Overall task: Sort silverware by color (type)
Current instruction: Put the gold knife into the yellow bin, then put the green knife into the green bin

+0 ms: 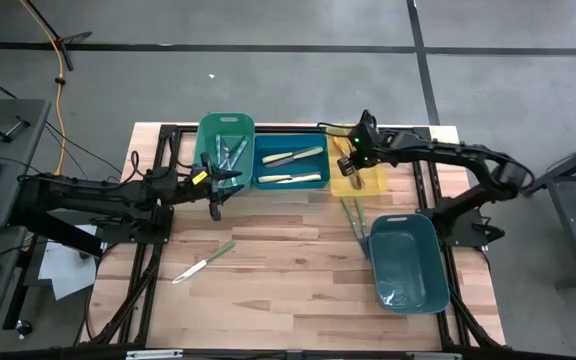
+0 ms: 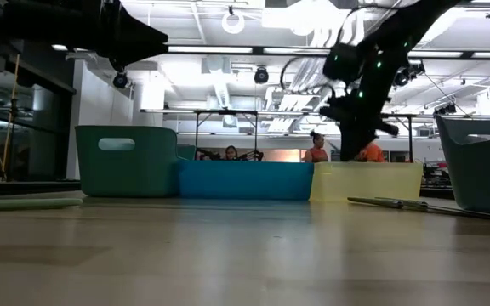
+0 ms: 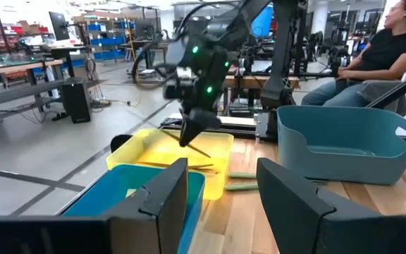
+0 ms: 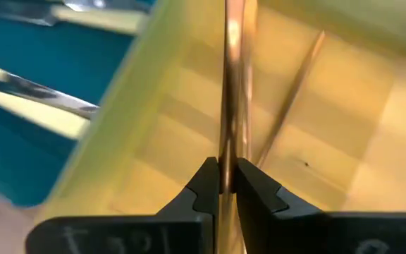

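One thin brownish-handled utensil (image 4: 230, 92) is pinched in the right gripper (image 4: 227, 180) jaws over the yellow rectangular plastic bin (image 1: 340, 182). The left gripper (image 3: 220, 190) (jaws spread, holding nothing) hovers by the green bin (image 1: 208, 135).

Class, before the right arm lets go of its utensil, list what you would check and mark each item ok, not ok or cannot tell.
1. Right pincer shut on brownish utensil: ok.
2. Pincer over the yellow bin: ok.
3. Utensil colour matches one already in that bin: ok.
4. Left pincer open, holding nothing, clear of the yellow bin: ok.
5. Green-handled knife on the table unsorted: not ok.
6. Utensil tip touching the bin floor: cannot tell.
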You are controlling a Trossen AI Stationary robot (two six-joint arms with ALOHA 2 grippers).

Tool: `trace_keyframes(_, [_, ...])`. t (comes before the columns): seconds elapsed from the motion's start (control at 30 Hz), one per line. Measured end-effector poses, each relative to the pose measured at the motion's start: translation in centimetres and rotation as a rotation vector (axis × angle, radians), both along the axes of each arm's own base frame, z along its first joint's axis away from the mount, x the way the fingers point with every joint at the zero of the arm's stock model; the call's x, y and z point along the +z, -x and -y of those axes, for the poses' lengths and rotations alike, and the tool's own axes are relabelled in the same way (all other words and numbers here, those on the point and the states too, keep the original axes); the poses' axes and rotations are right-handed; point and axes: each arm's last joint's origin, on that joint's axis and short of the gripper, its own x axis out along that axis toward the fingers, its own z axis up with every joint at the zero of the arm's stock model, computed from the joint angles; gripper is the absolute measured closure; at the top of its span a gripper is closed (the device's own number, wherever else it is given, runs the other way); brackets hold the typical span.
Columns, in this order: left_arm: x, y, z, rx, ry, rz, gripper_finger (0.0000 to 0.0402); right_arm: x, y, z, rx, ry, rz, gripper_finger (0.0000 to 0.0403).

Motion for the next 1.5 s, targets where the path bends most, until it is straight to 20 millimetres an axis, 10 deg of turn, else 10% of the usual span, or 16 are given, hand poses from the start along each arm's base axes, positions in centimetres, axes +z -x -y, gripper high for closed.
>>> trace_keyframes(0.43, [0.0, 0.0, 0.0, 0.001, 0.002, -0.004, 0.024, -5.3, -0.3, 2.2, -0.037, -0.168, -0.124, 0.0383])
trace_keyframes(1.0, [-0.2, 0.0, 0.0, 0.001, 0.004, -0.024, 0.024, -4.1, -0.4, 2.2, 0.043, -0.107, -0.087, 0.0311])
trace_keyframes(1.3, [-0.4, 0.0, 0.0, 0.002, 0.01, -0.037, 0.024, 2.5, -1.1, -2.5, 0.209, 0.227, 0.159, 0.0309])
trace_keyframes(1.5, [-0.4, 0.0, 0.0, 0.001, 0.023, -0.034, 0.024, 2.3, -2.6, -8.3, 0.416, 0.459, 0.633, 0.0309])
